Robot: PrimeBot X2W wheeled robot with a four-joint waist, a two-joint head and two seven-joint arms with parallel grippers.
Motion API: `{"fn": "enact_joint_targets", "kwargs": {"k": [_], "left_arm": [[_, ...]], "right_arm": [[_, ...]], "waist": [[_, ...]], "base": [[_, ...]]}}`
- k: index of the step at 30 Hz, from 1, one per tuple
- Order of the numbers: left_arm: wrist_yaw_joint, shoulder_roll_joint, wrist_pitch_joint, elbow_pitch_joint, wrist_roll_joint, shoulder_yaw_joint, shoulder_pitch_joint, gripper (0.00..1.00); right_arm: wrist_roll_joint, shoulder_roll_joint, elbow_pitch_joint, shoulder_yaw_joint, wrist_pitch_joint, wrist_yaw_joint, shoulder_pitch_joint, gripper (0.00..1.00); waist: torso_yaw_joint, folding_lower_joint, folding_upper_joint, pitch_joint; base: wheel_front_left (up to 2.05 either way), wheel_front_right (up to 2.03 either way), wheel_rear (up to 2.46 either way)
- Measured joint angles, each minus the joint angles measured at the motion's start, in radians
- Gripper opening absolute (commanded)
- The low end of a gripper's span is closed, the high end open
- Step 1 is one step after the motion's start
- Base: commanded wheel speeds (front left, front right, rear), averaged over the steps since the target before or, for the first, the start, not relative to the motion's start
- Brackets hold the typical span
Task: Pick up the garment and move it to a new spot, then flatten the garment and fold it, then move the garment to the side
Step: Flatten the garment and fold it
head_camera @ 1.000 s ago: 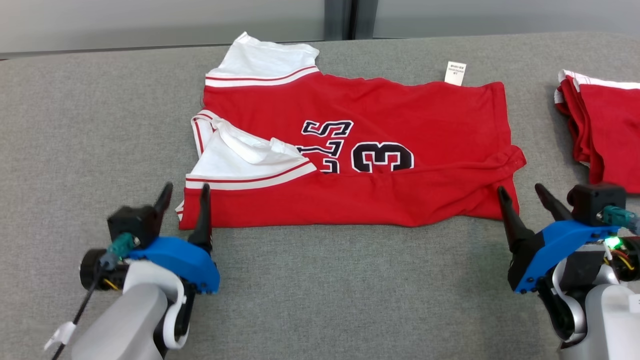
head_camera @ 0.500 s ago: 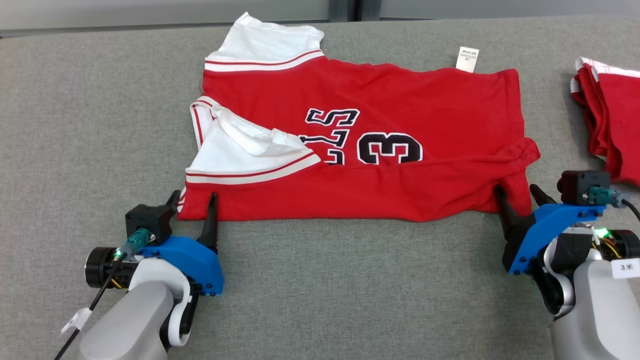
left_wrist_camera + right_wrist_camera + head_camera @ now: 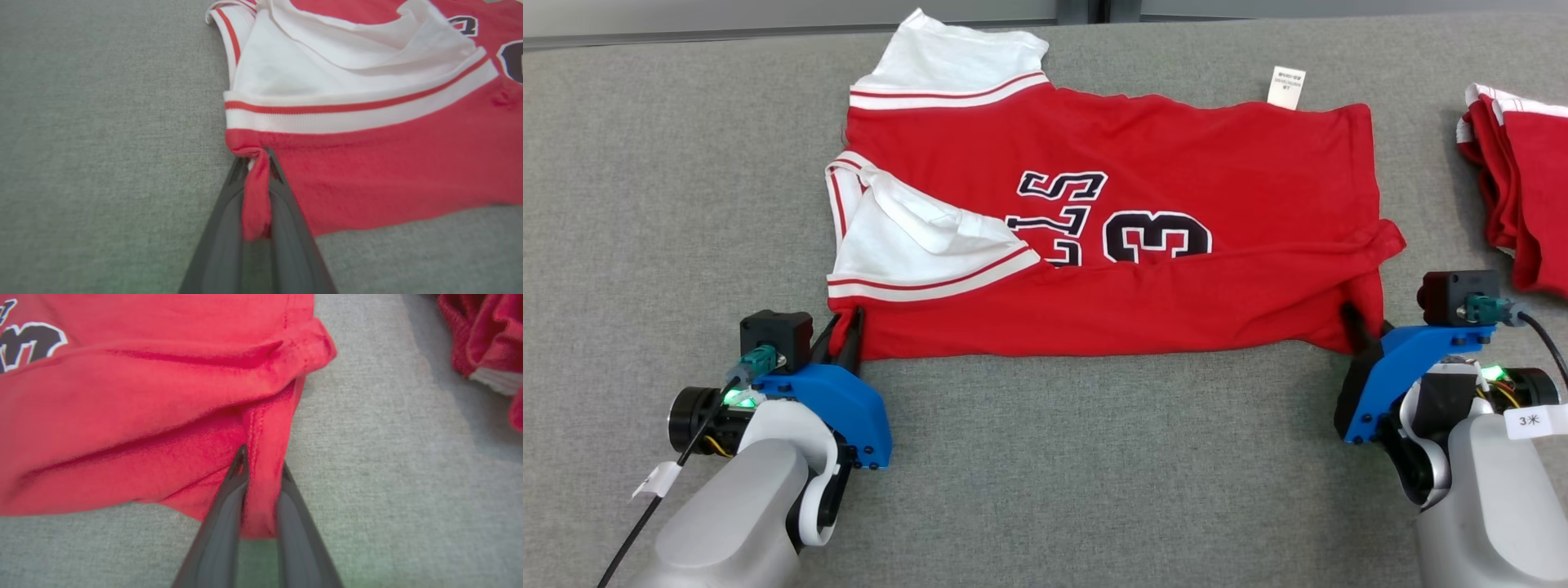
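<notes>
The garment [image 3: 1143, 310] is a red jersey with white sleeves and dark lettering, lying sideways on the grey table. My left gripper [image 3: 843, 328] is shut on its near left corner, just below the white sleeve band. In the left wrist view a bunched strip of the garment [image 3: 255, 196] sits pinched between the dark fingers [image 3: 220, 228]. My right gripper [image 3: 1364, 327] is shut on the near right corner at the hem. The right wrist view shows the hem of the garment [image 3: 261, 486] squeezed between that gripper's fingers [image 3: 222, 522].
A second red and white garment [image 3: 1523, 196] lies folded at the table's right edge, also seen in the right wrist view [image 3: 482, 339]. Grey table cloth [image 3: 1094, 465] stretches between my arms. A white label [image 3: 1286, 86] sticks out at the jersey's far edge.
Both grippers moved down onto the jersey's near corners and went from open to shut on the cloth. The head camera shifted slightly.
</notes>
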Motion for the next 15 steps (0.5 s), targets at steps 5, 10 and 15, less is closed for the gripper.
{"fn": "enact_joint_targets", "kwargs": {"k": [5,10,15], "left_arm": [[0.001,0.004,-0.006,-0.010,-0.024,0.010,0.021,0.00],[0.023,0.027,-0.011,-0.059,-0.057,0.024,0.108,0.00],[0.076,0.058,0.006,-0.158,-0.077,0.024,0.220,0.00]], "right_arm": [[-0.002,0.002,-0.037,-0.012,-0.058,0.000,0.027,0.00],[0.029,0.003,-0.093,-0.021,-0.081,0.000,0.100,0.00],[0.049,0.004,-0.131,-0.033,-0.052,0.001,0.181,0.00]], "waist": [[0.005,0.0002,0.0004,-0.025],[0.010,0.0001,0.0003,-0.076],[0.014,0.0000,0.0003,-0.133]], "base": [[0.00,0.00,0.00],[0.00,0.00,0.00],[0.00,0.00,0.00]]}}
